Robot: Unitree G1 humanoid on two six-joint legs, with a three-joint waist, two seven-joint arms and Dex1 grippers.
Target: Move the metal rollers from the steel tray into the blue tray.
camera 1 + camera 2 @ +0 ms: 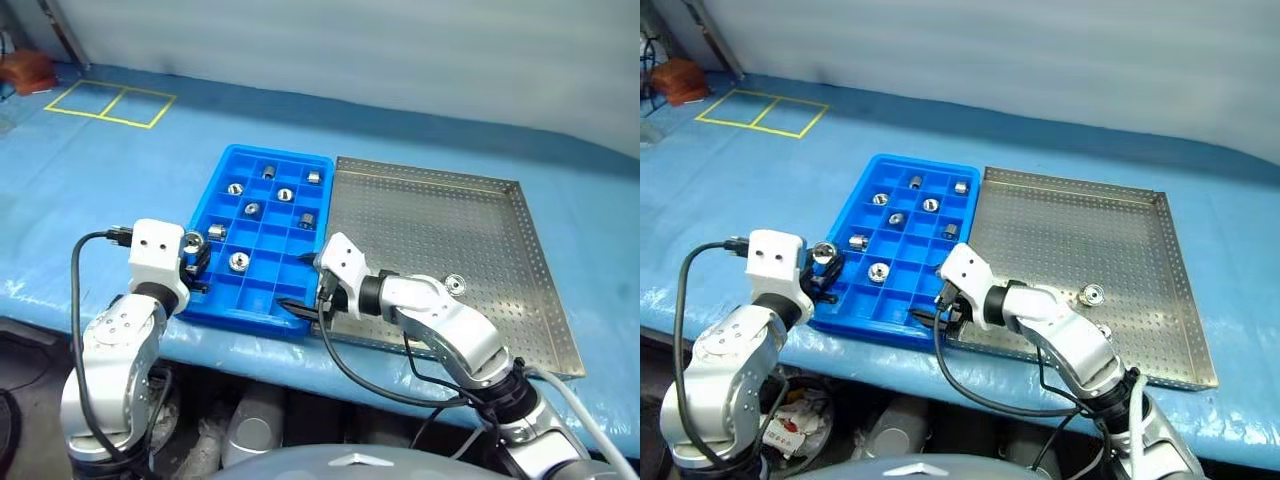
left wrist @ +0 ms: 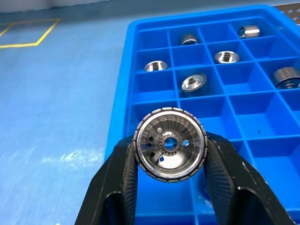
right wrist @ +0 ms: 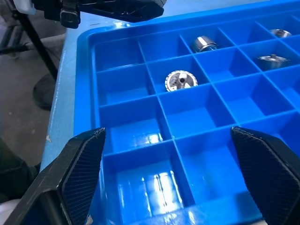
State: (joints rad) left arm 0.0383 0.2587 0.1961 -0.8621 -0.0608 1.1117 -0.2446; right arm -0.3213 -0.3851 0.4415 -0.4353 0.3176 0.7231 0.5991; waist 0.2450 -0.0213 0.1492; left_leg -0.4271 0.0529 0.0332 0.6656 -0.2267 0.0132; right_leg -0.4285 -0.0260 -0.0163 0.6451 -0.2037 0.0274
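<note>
The blue tray (image 1: 262, 292) lies left of the steel tray (image 1: 430, 220), edge to edge. Several metal rollers (image 1: 252, 209) sit in the blue tray's compartments. Two more rollers (image 1: 1093, 294) rest on the steel tray's near side. My left gripper (image 2: 171, 150) is shut on one roller (image 2: 171, 143), held just above the blue tray's near-left edge (image 1: 192, 240). My right gripper (image 1: 305, 285) is open and empty, pointing left over the blue tray's near compartments; its fingers (image 3: 79, 173) stand wide apart.
The trays lie on a blue-covered table whose front edge (image 1: 250, 350) runs just below both grippers. A yellow taped rectangle (image 1: 108, 103) marks the far left, with a brown object (image 1: 25, 70) beyond it.
</note>
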